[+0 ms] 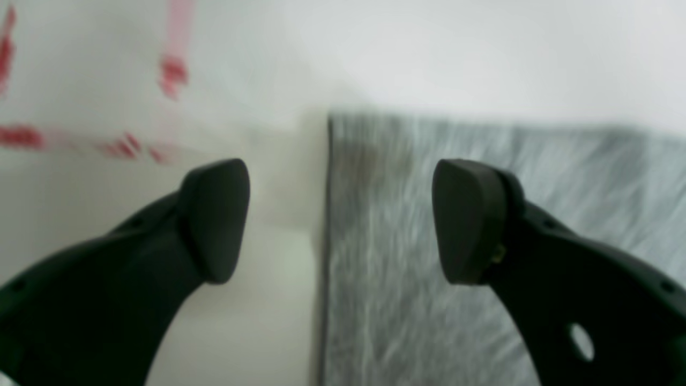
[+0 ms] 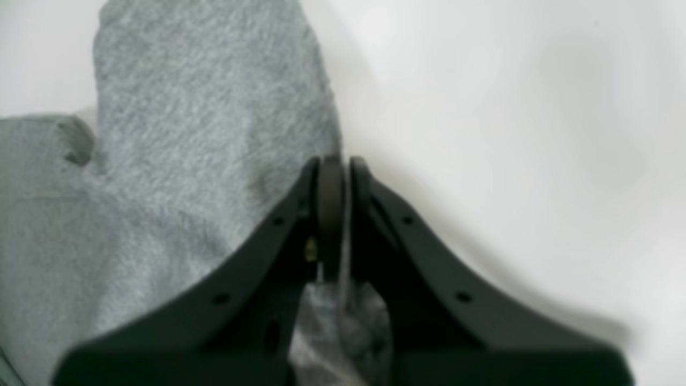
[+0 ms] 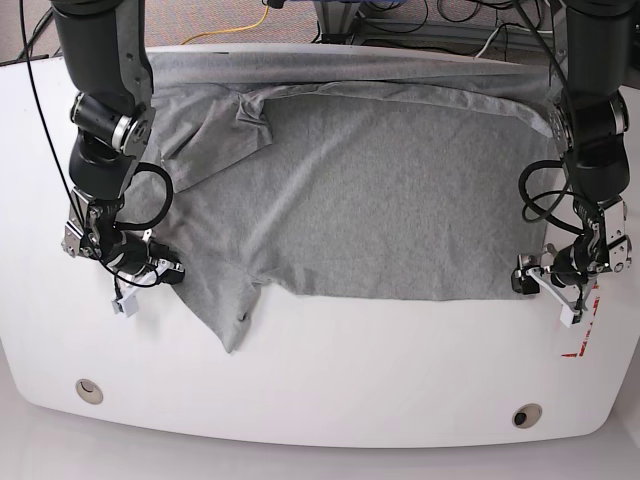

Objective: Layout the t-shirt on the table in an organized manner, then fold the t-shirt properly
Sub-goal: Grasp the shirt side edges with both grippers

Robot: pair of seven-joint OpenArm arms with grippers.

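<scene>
You get bright, even light from above in the base view, sharp enough, with soft glare along the near edge of the glossy white table (image 3: 320, 400). Both wrist views are soft and out of focus. In the left wrist view the red tape marks (image 1: 123, 146) smear into streaks, and the heather-grey cotton t-shirt (image 1: 482, 139) shows streaked blur. In the right wrist view a faint shadow trails beside the black right tool (image 2: 335, 177).
</scene>
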